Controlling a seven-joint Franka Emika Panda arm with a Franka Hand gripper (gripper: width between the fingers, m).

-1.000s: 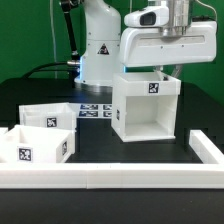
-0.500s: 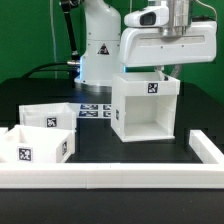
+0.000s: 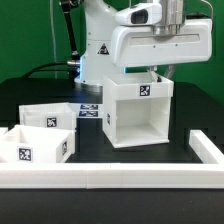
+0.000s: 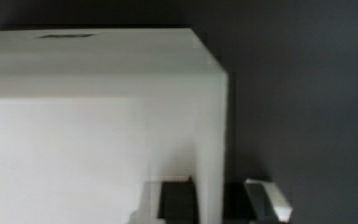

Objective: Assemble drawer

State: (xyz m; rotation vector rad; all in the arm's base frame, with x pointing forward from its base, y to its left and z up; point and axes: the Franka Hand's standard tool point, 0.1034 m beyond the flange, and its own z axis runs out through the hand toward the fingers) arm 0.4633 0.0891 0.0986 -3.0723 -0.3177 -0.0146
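The cube-shaped white drawer housing (image 3: 137, 115) stands open-fronted on the black table, a tag on its top edge. My gripper (image 3: 160, 72) comes down on its top edge at the exterior view's right and is shut on that side wall. In the wrist view the housing (image 4: 96, 110) fills most of the picture, and my gripper (image 4: 222, 200) has one finger on each side of the thin wall. Two shallow white trays (image 3: 46, 117) (image 3: 35, 147) with tags sit at the exterior view's left, apart from the housing.
The long white rail-like border (image 3: 110, 178) runs along the front and turns up at the exterior view's right (image 3: 205, 148). The marker board (image 3: 90, 110) lies behind, between the trays and the housing. The robot base (image 3: 97, 50) stands at the back.
The housing has slid with my gripper toward the exterior view's left and a little nearer the front rail. The trays have not moved.
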